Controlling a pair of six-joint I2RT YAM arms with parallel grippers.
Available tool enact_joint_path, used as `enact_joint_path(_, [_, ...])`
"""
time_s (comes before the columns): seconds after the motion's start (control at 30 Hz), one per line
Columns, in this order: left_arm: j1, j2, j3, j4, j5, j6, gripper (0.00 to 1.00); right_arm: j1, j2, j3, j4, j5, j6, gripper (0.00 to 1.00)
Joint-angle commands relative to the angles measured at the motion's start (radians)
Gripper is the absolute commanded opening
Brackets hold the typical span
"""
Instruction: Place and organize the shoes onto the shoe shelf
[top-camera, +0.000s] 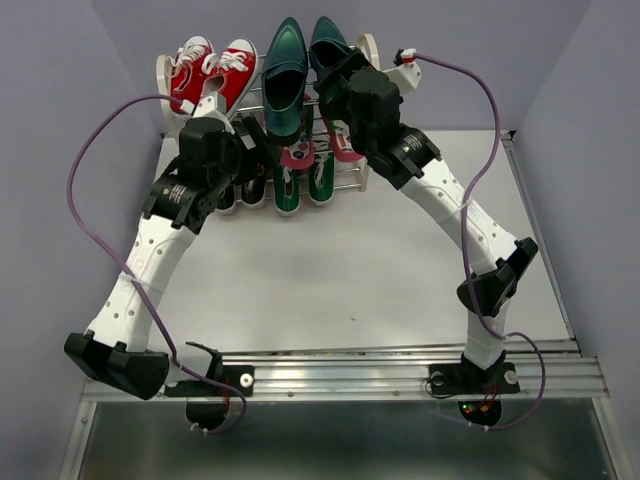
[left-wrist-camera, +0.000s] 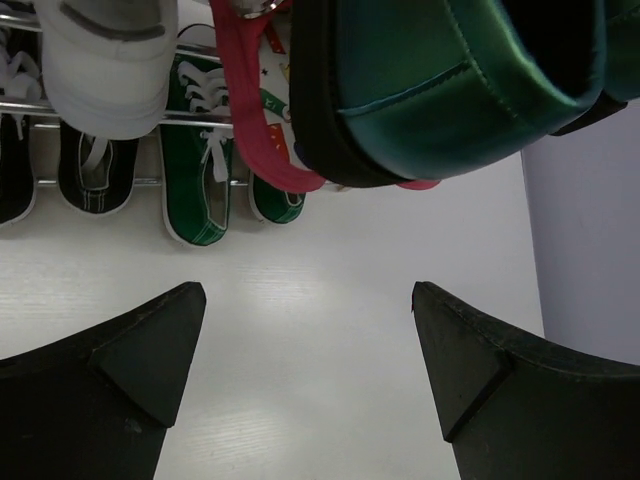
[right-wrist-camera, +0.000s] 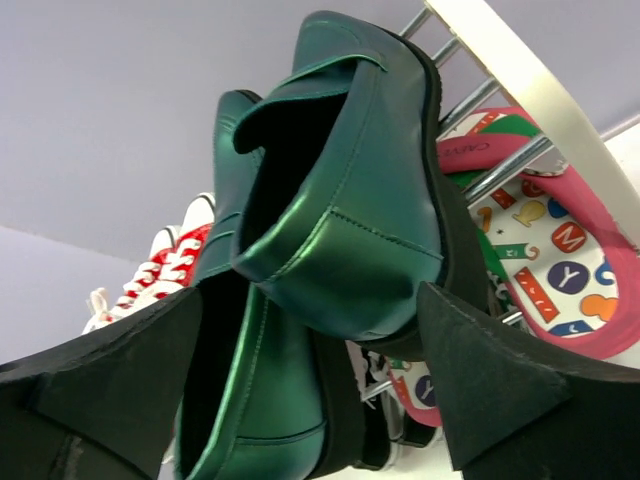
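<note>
Shows right gripper spread wide around one heel of dark green loafers on shoe shelf; possibly no contact. Shows left gripper apart, empty, below them.

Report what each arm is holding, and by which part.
Nothing is held. The left fingers are open above the table. The right fingers are spread around the heel of a green loafer on the shelf, not closed on it.

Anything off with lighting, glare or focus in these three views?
Top external: even light, sharp, only faint shadows on the table. Left wrist: the loafer hangs close overhead, its sole dark. Right wrist: streaks of sheen on both loafers; the fingers are almost featureless black.
</note>
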Motion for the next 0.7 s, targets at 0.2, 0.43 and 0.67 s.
enact_joint_path(0.2, [-0.027,0.145,0.196,0.113,0.038,0.035,0.83,0.0,-0.118,-0.046,0.051,0.018,-0.127,1.0])
enact_joint_path(0.43, [-0.039,0.238,0.342,0.116,-0.02,0.042,0.67,0.0,-0.287,-0.223,0.051,0.055,-0.21,1.0])
enact_joint_path(0.67, [-0.055,0.324,0.476,0.076,-0.071,0.064,0.57,0.0,-0.451,-0.484,0.051,0.073,-0.253,1.0])
